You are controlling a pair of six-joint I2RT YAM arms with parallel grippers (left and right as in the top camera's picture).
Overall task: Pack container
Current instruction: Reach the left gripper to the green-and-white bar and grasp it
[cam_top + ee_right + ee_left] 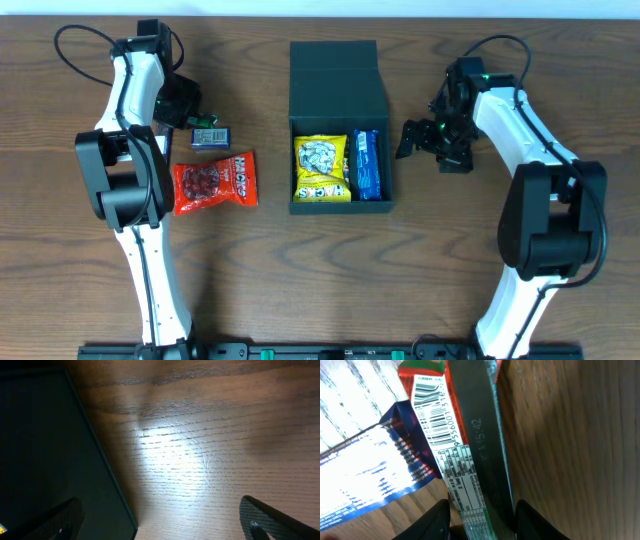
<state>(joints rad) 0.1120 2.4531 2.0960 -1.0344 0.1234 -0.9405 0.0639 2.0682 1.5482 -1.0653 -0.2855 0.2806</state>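
Observation:
The container [335, 70] is a dark box in the middle of the table, its flap lid open toward the back. Inside lie a yellow packet [322, 168] and a blue packet [367, 165]. My left gripper [188, 106] is at the far left of the box. In the left wrist view its fingers [482, 520] close on both sides of a green-and-red packet with a barcode [445, 435]. My right gripper [420, 135] is open and empty beside the box's right wall [45, 450], low over the wood [160, 520].
A small blue packet [212, 137] lies on the table under the left gripper and also shows in the left wrist view [365, 470]. A red candy packet [215, 182] lies left of the box. Both arm bases stand at the front.

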